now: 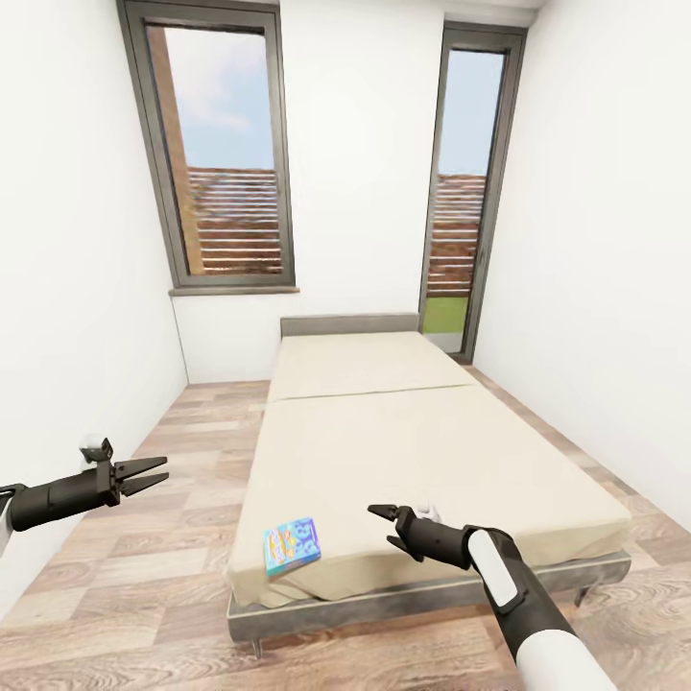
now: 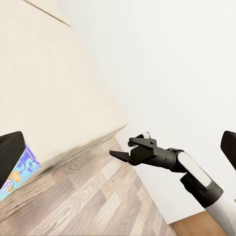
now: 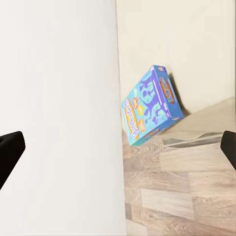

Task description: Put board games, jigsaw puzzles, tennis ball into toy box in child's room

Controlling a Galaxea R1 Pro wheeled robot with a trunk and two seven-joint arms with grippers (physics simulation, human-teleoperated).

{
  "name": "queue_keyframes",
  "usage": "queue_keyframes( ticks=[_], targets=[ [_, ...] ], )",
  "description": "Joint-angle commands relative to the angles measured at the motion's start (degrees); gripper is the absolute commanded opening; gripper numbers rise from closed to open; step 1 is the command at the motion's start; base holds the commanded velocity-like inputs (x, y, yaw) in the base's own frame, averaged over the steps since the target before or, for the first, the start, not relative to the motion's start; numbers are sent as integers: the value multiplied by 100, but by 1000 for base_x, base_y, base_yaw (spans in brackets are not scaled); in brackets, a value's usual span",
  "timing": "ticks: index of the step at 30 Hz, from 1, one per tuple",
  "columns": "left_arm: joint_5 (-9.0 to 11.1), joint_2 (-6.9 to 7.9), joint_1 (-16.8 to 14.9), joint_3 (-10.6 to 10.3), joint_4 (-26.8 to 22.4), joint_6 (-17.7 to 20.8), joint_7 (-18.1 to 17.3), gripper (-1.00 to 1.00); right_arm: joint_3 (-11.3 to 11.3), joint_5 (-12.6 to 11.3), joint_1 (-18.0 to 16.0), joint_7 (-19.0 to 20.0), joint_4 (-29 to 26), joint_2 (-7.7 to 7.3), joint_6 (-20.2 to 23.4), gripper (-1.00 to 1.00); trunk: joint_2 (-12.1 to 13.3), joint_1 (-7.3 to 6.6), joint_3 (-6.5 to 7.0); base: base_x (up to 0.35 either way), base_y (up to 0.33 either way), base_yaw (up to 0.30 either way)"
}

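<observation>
— Head view first: what is the biggest thing in it?
— A bed [image 1: 422,451] with a plain beige mattress and a grey frame edge, running away toward the far white wall [image 1: 360,144]. Two tall windows [image 1: 219,144] stand in that wall, and wood-plank floor [image 1: 192,451] lies on both sides of the bed.
— And the toys?
— One board game [image 1: 292,547], a blue box with cartoon print, lies flat on the mattress at the near left corner, close to the edge. The right wrist view shows that board game [image 3: 150,105] from nearer: blue top, orange and white lettering along its side, resting on the bed [image 3: 187,49] with the floor [image 3: 177,191] just beyond it.
— Where are the arms?
— The left gripper [image 1: 154,472] hangs over the floor left of the bed, well apart from the box, its two fingers spread wide open. The right gripper [image 1: 384,523] sits over the near end of the mattress, right of the box and not touching it.
— Is the right one open?
— From the head it is hard to judge. The left wrist view shows the right gripper [image 2: 120,150] side-on, fingers parted and holding nothing, above the floor [image 2: 93,196] beside the bed corner [image 2: 59,93]. It also catches a slice of the board game [image 2: 22,169].
</observation>
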Motion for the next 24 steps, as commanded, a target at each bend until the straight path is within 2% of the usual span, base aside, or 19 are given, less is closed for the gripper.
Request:
queue_keyframes(
  ticks=[1, 24],
  targets=[
    [0, 1, -3, 0, 0, 60, -21, 100, -31, 22, -4, 26, -2, 7, 39, 100, -45, 22, -25, 0, 0, 0],
    [-4, 1, -3, -9, 0, 60, -21, 100, -22, 31, -3, 57, -11, 8, 36, 100, -967, 527, -438, 0, 0, 0]
  ],
)
